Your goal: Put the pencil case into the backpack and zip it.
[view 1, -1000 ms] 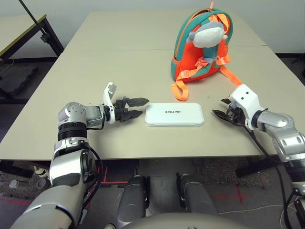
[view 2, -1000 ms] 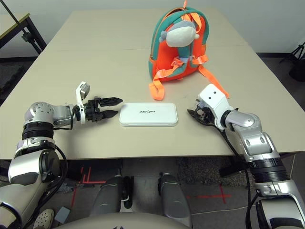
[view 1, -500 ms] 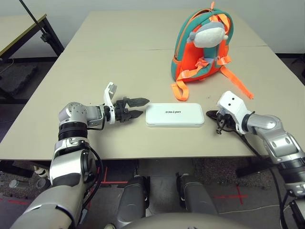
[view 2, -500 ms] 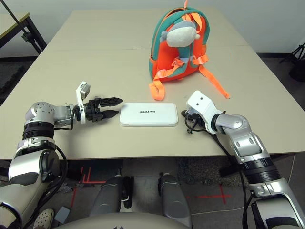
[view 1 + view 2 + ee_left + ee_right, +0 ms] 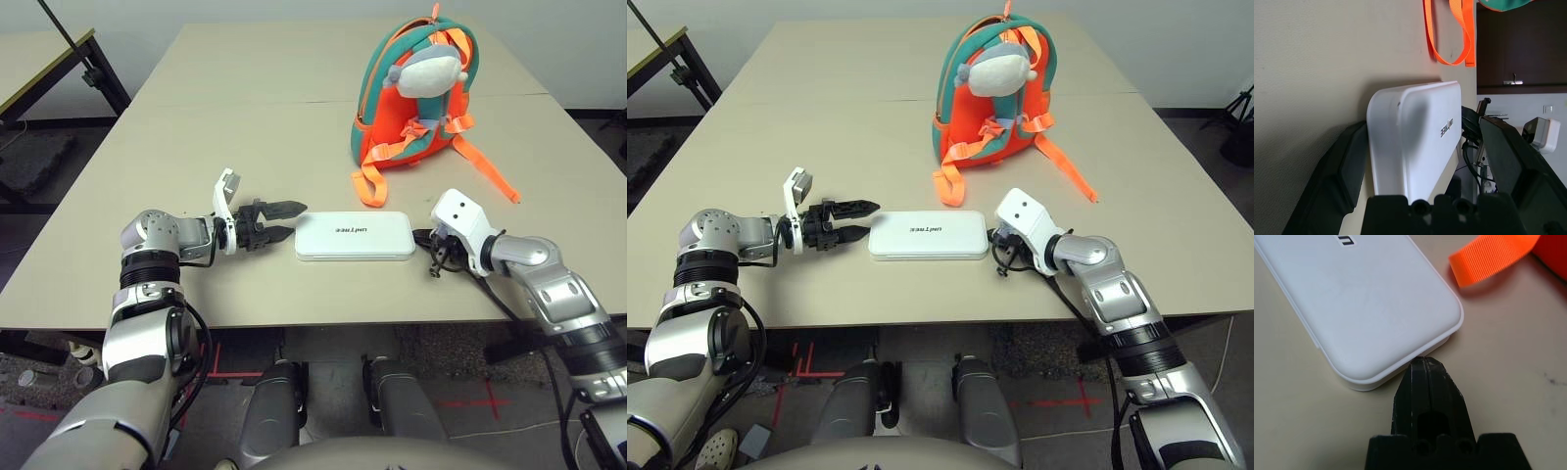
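— Two grippers at pencil case (image 5: 353,238)?
— Flat on surface (image 5: 196,117) between them. Left gripper (image 5: 289,218) spread wide at one end; right gripper (image 5: 1422,363) pinched empty, tips touching other end.

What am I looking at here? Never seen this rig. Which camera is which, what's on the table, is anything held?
It's a humanoid robot with two arms, each ending in a two-fingered pincer. The two wide pictures come from a stereo camera on its head; the two close-ups come from cameras on its wrists, looking along the fingers.

On the table lie a flat white pencil case and, farther back, an orange and teal backpack with a plush toy on it.

The left pincer is open around one short end of the case. The right pincer is shut, its tip against the opposite end. Nothing is lifted or gripped yet.
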`<state>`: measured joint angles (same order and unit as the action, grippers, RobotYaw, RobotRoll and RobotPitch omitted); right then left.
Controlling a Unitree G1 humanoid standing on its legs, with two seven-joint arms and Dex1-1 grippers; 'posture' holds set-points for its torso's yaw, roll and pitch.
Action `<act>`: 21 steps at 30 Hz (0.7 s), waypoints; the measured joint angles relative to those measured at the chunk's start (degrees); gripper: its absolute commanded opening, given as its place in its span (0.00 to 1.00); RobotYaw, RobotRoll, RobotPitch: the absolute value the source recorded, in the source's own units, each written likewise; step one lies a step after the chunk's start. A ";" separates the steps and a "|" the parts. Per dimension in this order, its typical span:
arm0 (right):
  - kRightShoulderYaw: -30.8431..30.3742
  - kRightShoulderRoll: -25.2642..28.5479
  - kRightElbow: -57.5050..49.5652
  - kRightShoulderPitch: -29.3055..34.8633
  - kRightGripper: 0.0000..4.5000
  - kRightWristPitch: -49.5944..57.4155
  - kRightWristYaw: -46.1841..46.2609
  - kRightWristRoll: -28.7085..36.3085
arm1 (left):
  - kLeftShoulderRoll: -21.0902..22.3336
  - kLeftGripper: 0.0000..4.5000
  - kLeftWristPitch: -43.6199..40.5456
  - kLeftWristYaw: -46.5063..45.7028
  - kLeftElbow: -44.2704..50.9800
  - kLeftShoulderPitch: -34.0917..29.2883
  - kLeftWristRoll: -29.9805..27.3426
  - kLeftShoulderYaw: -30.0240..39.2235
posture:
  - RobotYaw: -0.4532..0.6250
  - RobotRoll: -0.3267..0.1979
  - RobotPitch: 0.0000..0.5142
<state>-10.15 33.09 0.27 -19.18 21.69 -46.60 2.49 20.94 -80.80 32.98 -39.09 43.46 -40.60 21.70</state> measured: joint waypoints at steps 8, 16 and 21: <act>-0.57 -1.73 -0.02 -1.12 0.01 0.50 0.13 -0.08 | -0.04 1.00 -0.16 0.18 0.48 -0.39 -0.01 0.03 | 0.26 0.62 0.24; -1.54 -3.42 -0.39 -1.80 0.01 0.86 0.52 -0.97 | -0.17 1.00 -0.61 1.02 3.96 -1.83 -0.01 -1.14 | 0.26 0.62 0.24; -1.70 -3.91 -0.40 -2.02 0.01 0.86 0.71 -1.13 | 0.13 1.00 -1.05 2.00 5.67 -2.56 -0.03 -2.17 | 0.26 0.62 0.24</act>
<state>-11.86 29.18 -0.13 -21.20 22.55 -45.89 1.36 21.07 -81.84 34.98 -33.42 40.90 -40.63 19.53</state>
